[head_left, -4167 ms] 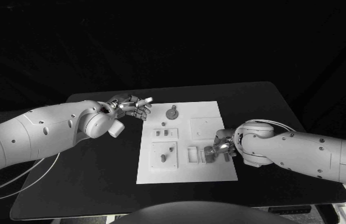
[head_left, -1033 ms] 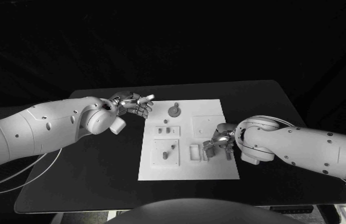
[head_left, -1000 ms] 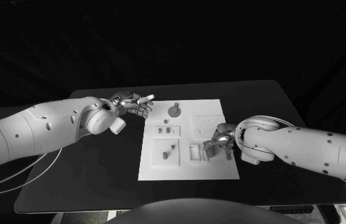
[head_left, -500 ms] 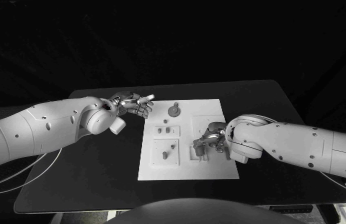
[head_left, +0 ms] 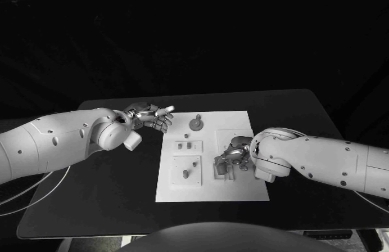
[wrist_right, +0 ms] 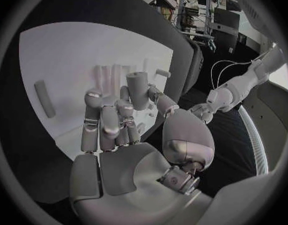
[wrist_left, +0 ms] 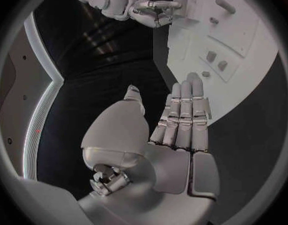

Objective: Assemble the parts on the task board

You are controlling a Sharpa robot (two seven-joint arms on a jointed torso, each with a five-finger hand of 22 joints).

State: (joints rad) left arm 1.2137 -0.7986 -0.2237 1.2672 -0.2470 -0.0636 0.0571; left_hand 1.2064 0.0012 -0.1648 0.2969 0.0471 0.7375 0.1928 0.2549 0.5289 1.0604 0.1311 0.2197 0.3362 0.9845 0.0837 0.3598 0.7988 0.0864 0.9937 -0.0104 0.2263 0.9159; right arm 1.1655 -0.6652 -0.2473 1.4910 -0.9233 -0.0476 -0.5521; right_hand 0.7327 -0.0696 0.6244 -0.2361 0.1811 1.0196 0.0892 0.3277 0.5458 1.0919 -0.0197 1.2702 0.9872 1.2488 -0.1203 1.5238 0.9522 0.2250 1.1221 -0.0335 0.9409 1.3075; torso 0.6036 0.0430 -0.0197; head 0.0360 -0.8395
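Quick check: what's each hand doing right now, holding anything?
Left hand: open, fingers straight, holding nothing, beside the task board.
Right hand: fingers curled over the board; cannot tell if it holds a part.

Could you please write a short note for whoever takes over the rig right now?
Left hand: open, holding nothing, over the table beside the board's far left corner.
Right hand: over the board, fingers curled above a slotted block; whether it holds a part cannot be told.
Parts: several small ones stand in blocks on the board's left half; a round one sits near the far edge.
Left: the assembly looks unfinished.
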